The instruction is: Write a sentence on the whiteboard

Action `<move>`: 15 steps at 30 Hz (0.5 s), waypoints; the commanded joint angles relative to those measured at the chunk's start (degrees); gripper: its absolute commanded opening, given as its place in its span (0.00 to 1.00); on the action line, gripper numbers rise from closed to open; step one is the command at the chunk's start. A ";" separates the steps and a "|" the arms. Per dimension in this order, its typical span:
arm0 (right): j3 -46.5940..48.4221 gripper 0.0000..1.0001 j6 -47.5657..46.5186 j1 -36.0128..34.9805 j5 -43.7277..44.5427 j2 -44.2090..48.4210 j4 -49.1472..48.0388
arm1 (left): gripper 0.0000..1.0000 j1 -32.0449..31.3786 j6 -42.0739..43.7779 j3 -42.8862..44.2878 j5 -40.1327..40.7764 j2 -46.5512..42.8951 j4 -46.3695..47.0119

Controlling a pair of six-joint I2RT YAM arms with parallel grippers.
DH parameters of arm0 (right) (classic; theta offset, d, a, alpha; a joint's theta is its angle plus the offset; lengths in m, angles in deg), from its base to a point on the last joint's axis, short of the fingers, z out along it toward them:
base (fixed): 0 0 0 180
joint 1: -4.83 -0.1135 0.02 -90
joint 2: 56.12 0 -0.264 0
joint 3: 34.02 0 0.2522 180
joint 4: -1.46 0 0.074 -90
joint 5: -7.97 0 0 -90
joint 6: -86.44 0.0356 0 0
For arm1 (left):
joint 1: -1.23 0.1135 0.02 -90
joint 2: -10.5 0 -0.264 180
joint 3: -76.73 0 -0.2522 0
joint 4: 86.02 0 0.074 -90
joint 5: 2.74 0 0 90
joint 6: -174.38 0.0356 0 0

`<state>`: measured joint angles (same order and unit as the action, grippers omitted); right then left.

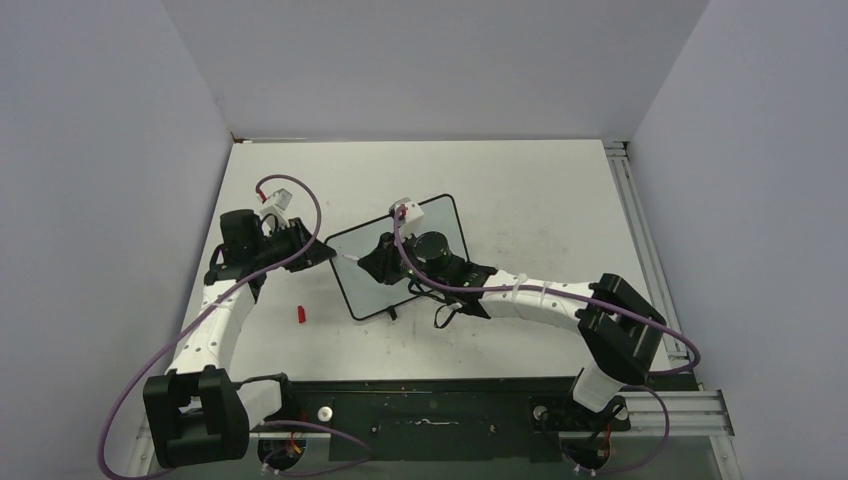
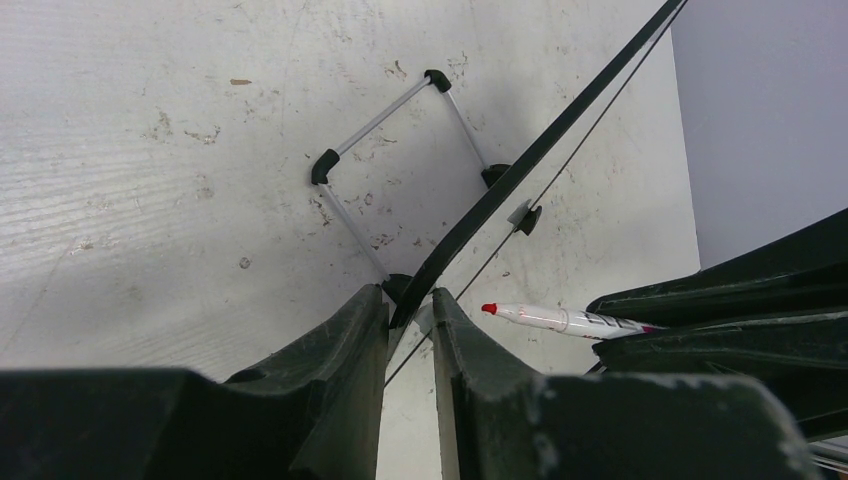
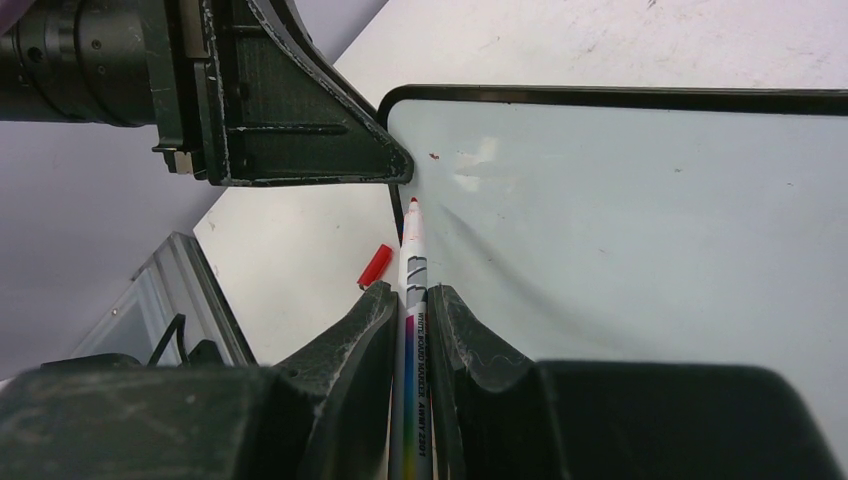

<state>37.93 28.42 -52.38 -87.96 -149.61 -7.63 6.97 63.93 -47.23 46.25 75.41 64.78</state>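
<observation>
The whiteboard (image 1: 425,228) stands tilted at mid-table, and its surface (image 3: 620,220) is blank except for a tiny red speck (image 3: 433,156). No sentence shows on it. My left gripper (image 1: 326,252) is shut on the board's left corner. In the left wrist view its fingers (image 2: 410,297) pinch the thin black frame (image 2: 520,170), seen edge-on. My right gripper (image 1: 368,262) is shut on a white marker (image 3: 413,260). The marker's red tip (image 3: 413,203) is at the board's left edge near that corner, and I cannot tell whether it touches. The marker also shows in the left wrist view (image 2: 560,319).
The marker's red cap (image 1: 300,314) lies on the scuffed tabletop left of the board and also shows in the right wrist view (image 3: 375,266). The board's wire stand (image 2: 395,110) rests on the table behind it. A metal rail (image 1: 640,230) runs along the right table edge.
</observation>
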 commanded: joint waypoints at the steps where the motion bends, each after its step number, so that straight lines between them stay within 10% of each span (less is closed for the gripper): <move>1: 2.34 0.05 -0.68 -0.24 1.10 -0.62 -3.54 | 0.21 0.35 0.23 2.07 -0.62 -0.22 3.10; 15: 1.13 0.05 -2.46 -1.83 0.89 -0.89 -0.68 | 0.18 0.33 0.23 2.01 -0.74 -0.15 3.14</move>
<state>37.93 27.02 -53.78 -87.81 -149.72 -6.71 6.97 63.98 -47.23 46.25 75.41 64.91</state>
